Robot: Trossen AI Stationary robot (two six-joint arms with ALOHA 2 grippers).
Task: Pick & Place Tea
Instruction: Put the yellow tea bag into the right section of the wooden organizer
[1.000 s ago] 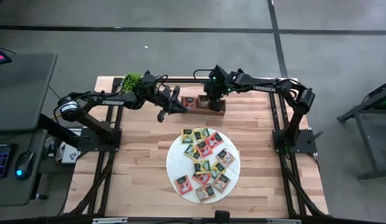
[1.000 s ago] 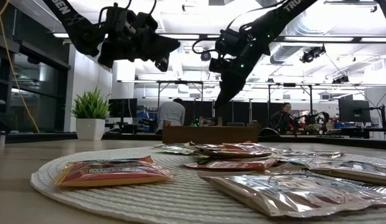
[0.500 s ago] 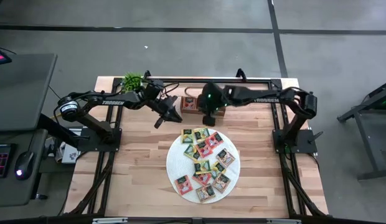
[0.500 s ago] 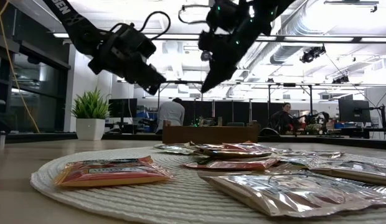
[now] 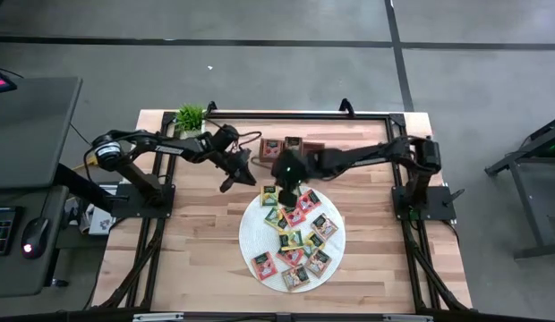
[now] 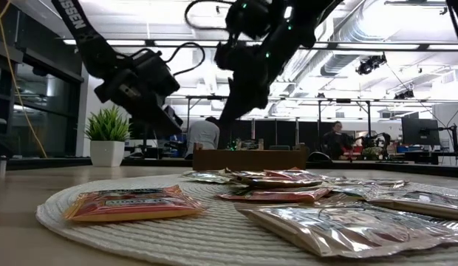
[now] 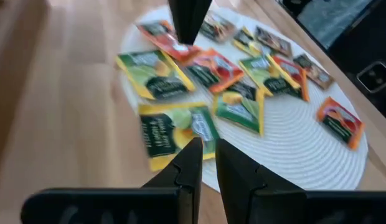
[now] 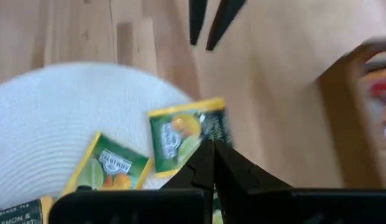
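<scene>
I see the wooden table (image 5: pixel 206 259) with my two dark arms over it. The round white mat (image 5: pixel 334 253) lies on the table, nearer to me than both pincers. The tea packets (image 5: pixel 294 234) lie spread out flat on the mat, red, green and yellow ones. The brown tray (image 5: pixel 294 144) sits at the far side of the table, behind the right pincer, with a few packets in it.

A second ago my right pincer (image 5: pixel 280 185) was up over the tray. Now it has swung away from the tray and come forward to the far edge of the mat. It hangs just above a green and yellow packet (image 8: pixel 188 133) at the mat's rim. Its two fingers are pressed together now, and there is nothing between them. A second ago they were partly apart.

My left pincer (image 5: pixel 243 166) has moved too. It was pointing toward the tray before. Now it has dropped lower and points at the mat, just beside the right pincer. Its fingers (image 7: pixel 192 163) have a thin gap between them and hold nothing.

The small green plant (image 5: pixel 190 116) in the white pot is in the far corner behind the left arm, same as before.
</scene>
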